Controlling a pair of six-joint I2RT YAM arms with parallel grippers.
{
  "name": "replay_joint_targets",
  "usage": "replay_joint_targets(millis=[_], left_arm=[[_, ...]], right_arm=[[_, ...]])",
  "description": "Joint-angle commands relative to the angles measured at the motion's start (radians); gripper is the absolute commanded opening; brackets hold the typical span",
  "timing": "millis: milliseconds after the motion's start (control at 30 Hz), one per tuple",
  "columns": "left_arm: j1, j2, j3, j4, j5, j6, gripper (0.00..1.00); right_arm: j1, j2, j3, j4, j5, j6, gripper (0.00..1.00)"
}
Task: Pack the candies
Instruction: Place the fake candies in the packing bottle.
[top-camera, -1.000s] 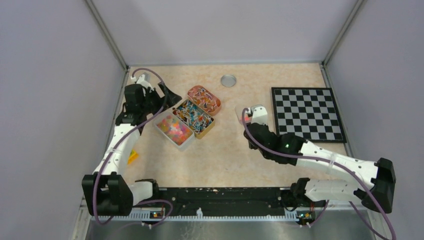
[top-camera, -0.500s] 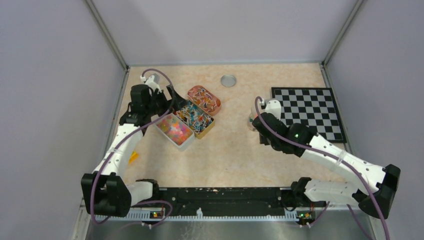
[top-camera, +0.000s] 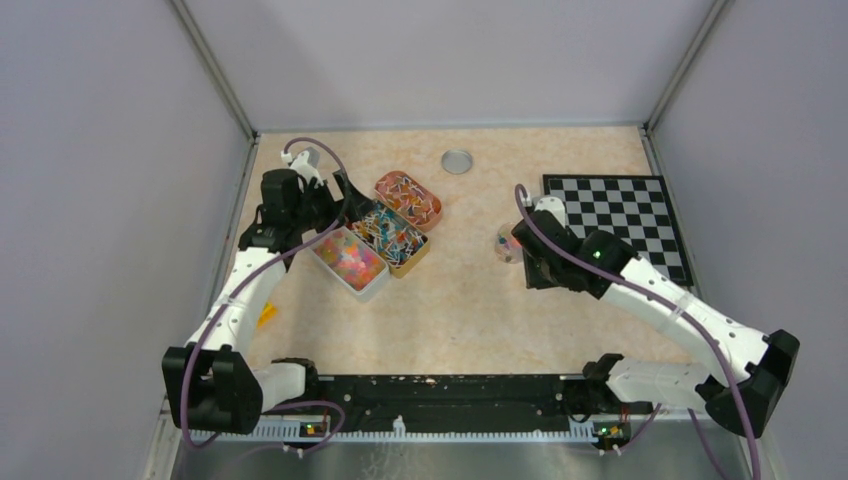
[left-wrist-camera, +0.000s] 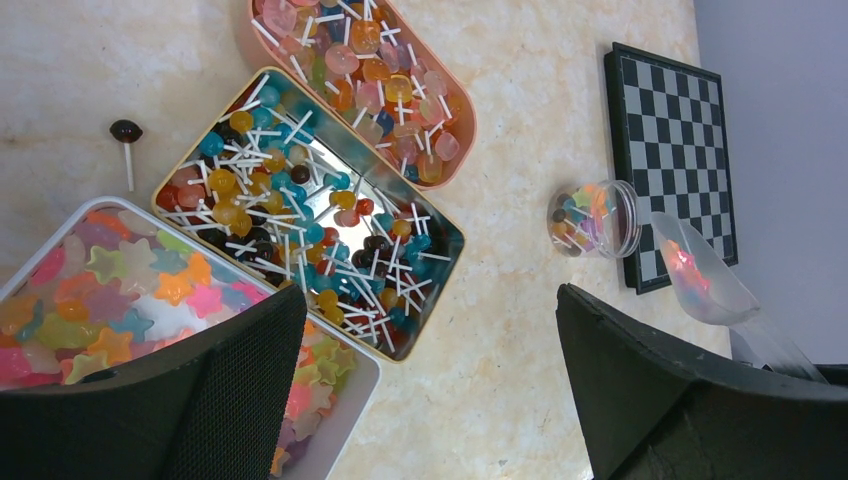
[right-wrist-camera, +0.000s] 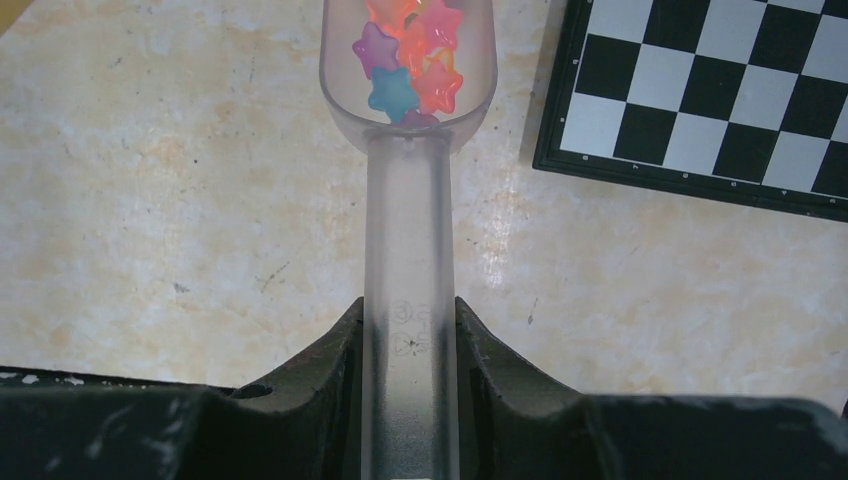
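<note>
The candies I see are small star-shaped sweets in pink, orange, blue and purple. Many lie in a white tin (left-wrist-camera: 337, 425), also in the top view (top-camera: 366, 291). My right gripper (right-wrist-camera: 408, 320) is shut on the handle of a clear plastic scoop (right-wrist-camera: 408, 230). Its bowl holds several star candies (right-wrist-camera: 405, 60). The scoop (left-wrist-camera: 700, 270) hovers just right of a small clear jar (left-wrist-camera: 595, 218) of mixed coloured candies. The jar (top-camera: 505, 245) stands beside the right gripper (top-camera: 522, 243). My left gripper (left-wrist-camera: 430, 400) is open and empty, over the tins' back left end.
A gold tin (left-wrist-camera: 345, 150) and a pink oval tin (left-wrist-camera: 462, 150) hold lollipops. One loose lollipop (left-wrist-camera: 125, 135) lies on the table. A checkerboard (top-camera: 615, 228) lies at the right. A round silver lid (top-camera: 457, 161) sits at the back. A small yellow object (top-camera: 265, 315) lies by the left arm.
My right gripper has moved right with the loaded scoop, and the jar now shows beside it. My left gripper shifted slightly right towards the tins, then held still.
</note>
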Motion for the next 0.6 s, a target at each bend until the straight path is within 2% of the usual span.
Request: replay_joint_targets(millis=[0, 567], left_arm=[[-0.004, -0.016, 0.017, 0.013, 0.005, 0.026, 0.99], [-0.004, -0.014, 0.017, 0.010, -0.001, 0.026, 0.99]], right_arm=[[-0.022, 0.030, 0.072, -0.049, -0.046, -0.028, 0.00], [-0.080, 0.083, 0.103, -0.092, -0.089, -0.070, 0.00]])
